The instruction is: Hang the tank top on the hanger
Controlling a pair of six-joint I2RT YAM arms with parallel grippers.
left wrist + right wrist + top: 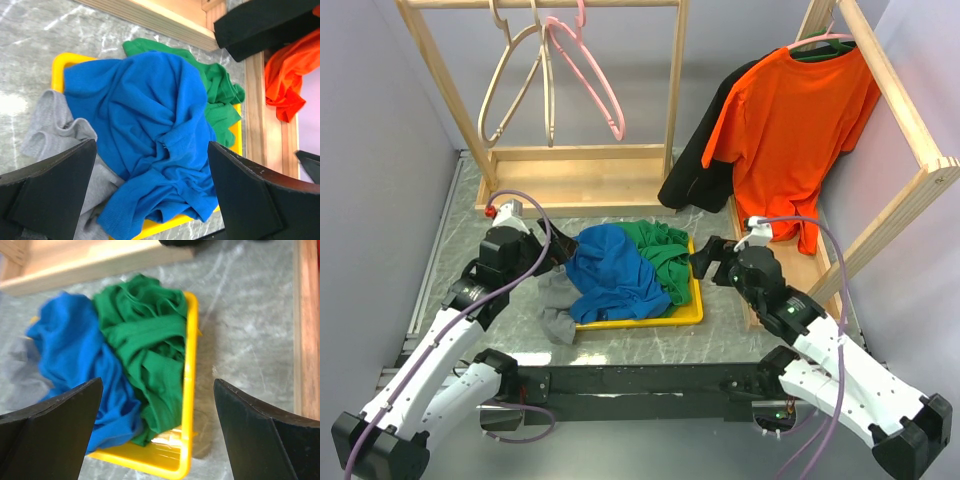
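**While both grippers stand wide, tank top lies in tray**

Seen from the top camera, the blue tank top [610, 272] lies crumpled in the yellow tray [688, 315], filling its left half. A green garment [665, 255] fills the right half, touching the tank top. A grey garment [555, 305] spills over the tray's left edge. The left gripper [555, 262] sits just left of the tray and the right gripper [710, 260] just right of it; neither holds anything. The pink hanger [616, 120] hangs on a wooden rack [670, 90] well behind the tray, beside pale wooden hangers [515, 90].

From the left wrist, the left gripper [151, 165] has its jaws spread wide above the tank top [150, 125], apart from it. The grey garment [50, 130] lies under the tank top's edge.

From the right wrist, the right gripper [157, 385] has its jaws spread wide over the green garment [145, 345] and the tray rim [189, 390]. The tank top [70, 355] is blurred here.
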